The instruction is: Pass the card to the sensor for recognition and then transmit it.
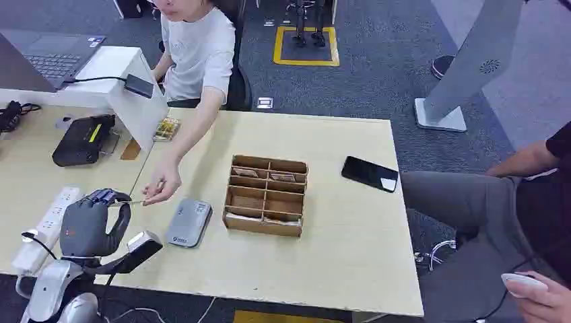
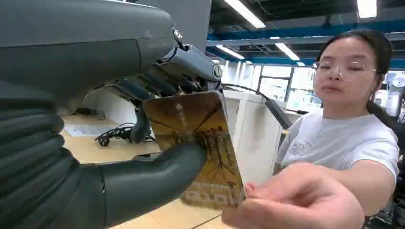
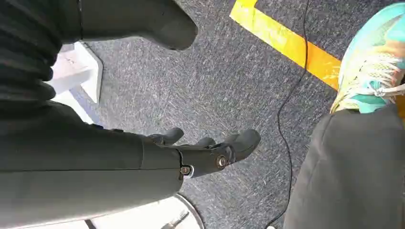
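Note:
My left hand (image 1: 91, 222) hovers over the table's near left part and pinches a brown-and-gold card (image 2: 198, 143) between thumb and fingers. A person's hand (image 1: 161, 185) reaches across the table and touches the card's (image 1: 132, 202) free end. The same person's fingers (image 2: 291, 200) grip the card's lower corner in the left wrist view. The grey card sensor (image 1: 188, 222) lies flat on the table just right of my left hand. My right hand (image 3: 210, 152) hangs beside the table over carpet, fingers apart and holding nothing.
A brown compartment box (image 1: 266, 195) with cards sits mid-table, a black phone (image 1: 369, 173) to its right. A white power strip (image 1: 50, 222), black device (image 1: 82, 140) and laptop (image 1: 47, 57) occupy the left. A second person (image 1: 512, 222) sits at the right.

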{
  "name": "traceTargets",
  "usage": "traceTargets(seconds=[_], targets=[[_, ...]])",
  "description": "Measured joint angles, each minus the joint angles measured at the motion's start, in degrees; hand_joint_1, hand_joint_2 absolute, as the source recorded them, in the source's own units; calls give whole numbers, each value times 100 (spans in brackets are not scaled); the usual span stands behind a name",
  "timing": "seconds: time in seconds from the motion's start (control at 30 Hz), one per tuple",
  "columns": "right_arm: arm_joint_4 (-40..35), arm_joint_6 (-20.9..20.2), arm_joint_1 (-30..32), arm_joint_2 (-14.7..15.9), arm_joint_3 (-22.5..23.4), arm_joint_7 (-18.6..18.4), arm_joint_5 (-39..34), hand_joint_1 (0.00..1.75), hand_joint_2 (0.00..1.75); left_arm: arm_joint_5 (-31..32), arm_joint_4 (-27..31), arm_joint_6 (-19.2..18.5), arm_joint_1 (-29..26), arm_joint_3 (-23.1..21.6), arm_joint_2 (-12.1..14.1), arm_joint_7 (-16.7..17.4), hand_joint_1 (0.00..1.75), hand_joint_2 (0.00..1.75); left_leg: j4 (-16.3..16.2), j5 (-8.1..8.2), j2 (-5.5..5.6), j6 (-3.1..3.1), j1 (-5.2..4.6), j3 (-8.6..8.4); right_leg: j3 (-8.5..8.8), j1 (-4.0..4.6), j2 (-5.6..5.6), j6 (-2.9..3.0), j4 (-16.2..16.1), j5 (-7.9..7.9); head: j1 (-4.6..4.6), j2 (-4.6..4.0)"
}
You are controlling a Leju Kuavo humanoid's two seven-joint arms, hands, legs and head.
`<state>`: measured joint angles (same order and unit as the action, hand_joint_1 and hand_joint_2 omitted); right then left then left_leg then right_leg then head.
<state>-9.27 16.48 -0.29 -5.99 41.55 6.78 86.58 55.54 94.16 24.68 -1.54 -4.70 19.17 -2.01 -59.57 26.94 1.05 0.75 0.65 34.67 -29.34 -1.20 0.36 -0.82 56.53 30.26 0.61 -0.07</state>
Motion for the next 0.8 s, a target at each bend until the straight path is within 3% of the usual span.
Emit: traceTargets(seconds=[0.8], targets=[[11,31,-1,0,-2,0,0,0,175,37,0,33,-3,0,0,-48,175,175,0,0,0,-1,0,0,-1,1,0,4,5,3,2,-2]])
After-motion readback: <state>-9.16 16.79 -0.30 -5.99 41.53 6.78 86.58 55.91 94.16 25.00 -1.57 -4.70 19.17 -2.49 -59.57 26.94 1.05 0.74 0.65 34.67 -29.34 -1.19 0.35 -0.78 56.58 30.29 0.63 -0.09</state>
